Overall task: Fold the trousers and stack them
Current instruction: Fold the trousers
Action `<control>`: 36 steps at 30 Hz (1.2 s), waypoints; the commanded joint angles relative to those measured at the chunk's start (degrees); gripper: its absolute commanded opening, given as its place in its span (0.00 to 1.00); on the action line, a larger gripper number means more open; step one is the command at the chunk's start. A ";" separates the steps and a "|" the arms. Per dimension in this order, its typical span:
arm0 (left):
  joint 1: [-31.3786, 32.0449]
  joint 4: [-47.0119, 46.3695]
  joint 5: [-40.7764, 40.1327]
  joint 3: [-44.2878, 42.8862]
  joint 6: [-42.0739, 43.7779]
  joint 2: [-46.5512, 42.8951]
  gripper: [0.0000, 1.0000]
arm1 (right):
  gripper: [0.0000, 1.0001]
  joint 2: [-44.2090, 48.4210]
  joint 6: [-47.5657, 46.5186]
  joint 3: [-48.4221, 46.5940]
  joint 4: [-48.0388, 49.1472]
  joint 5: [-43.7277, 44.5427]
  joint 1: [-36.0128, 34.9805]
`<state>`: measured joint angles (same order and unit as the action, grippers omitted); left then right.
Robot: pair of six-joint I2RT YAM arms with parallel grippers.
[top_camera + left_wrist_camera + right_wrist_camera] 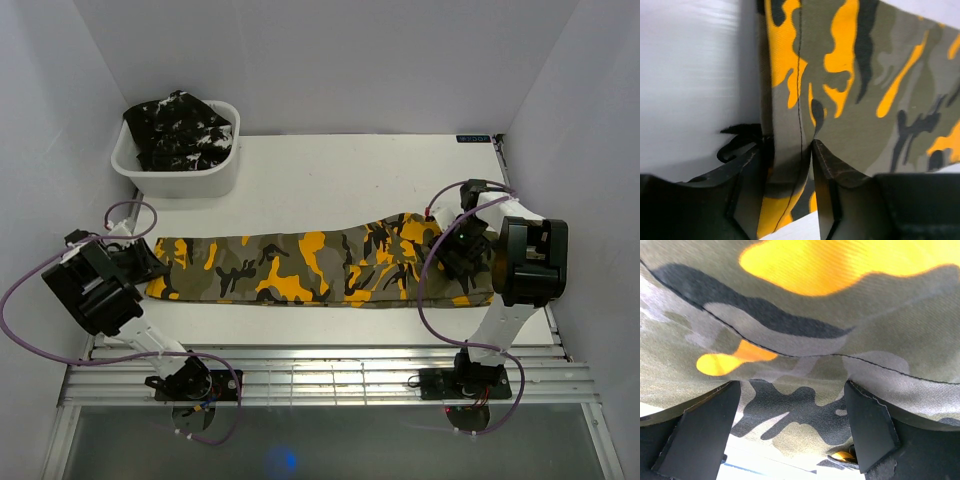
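The olive-grey trousers (pixel 300 268) with orange-yellow and black patches lie stretched flat across the table. My left gripper (pixel 150 265) is at their left leg end. In the left wrist view a seamed strip of the trousers (pixel 865 100) runs between the half-closed fingers of that gripper (pixel 787 142), which stand a little apart. My right gripper (pixel 455 250) is at the right end. Its fingers (pixel 870 425) stand wide apart, with the trousers (pixel 805 315) lying over and between them, ungripped. The black trousers (pixel 180 130) with white flecks sit bundled in the tub.
The white plastic tub (pixel 200 180) stands at the back left of the table. White walls close in both sides and the back. A metal rail (pixel 320 365) runs along the near edge by the arm bases.
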<state>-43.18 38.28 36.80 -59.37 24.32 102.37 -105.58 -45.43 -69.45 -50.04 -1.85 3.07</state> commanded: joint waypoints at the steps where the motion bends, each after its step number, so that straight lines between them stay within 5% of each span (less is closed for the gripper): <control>1: 1.87 5.30 0.64 2.96 0.73 5.82 0.47 | 0.89 -1.21 0.43 -0.78 -0.32 -2.46 -1.40; 7: 1.08 10.92 2.40 -2.75 0.73 3.12 0.00 | 0.88 -0.86 0.78 -0.95 -0.58 -2.81 -2.89; 15: -3.49 23.32 1.80 -27.67 1.43 -4.28 0.00 | 0.86 0.99 4.20 -1.13 -1.20 -8.60 -11.58; 21: -2.53 32.02 -0.67 -39.49 5.91 -4.02 0.00 | 0.91 0.90 10.53 -6.21 -2.08 -20.72 -19.15; 28: 13.43 34.77 4.15 -35.65 2.06 -11.90 0.00 | 0.98 5.20 13.44 -14.39 -5.94 -28.66 -16.79; 31: 23.53 25.75 5.57 -29.15 -9.52 -15.96 0.00 | 0.98 7.39 11.16 -13.44 -8.84 -26.12 -12.58; 36: 39.37 10.16 -5.40 -17.73 -32.45 -20.54 0.00 | 0.98 9.95 6.50 -7.12 -9.72 -22.50 -4.84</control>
<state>-9.06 59.13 36.23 -80.95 8.01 85.32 -97.43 -35.90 -79.55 -56.07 -26.35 -5.39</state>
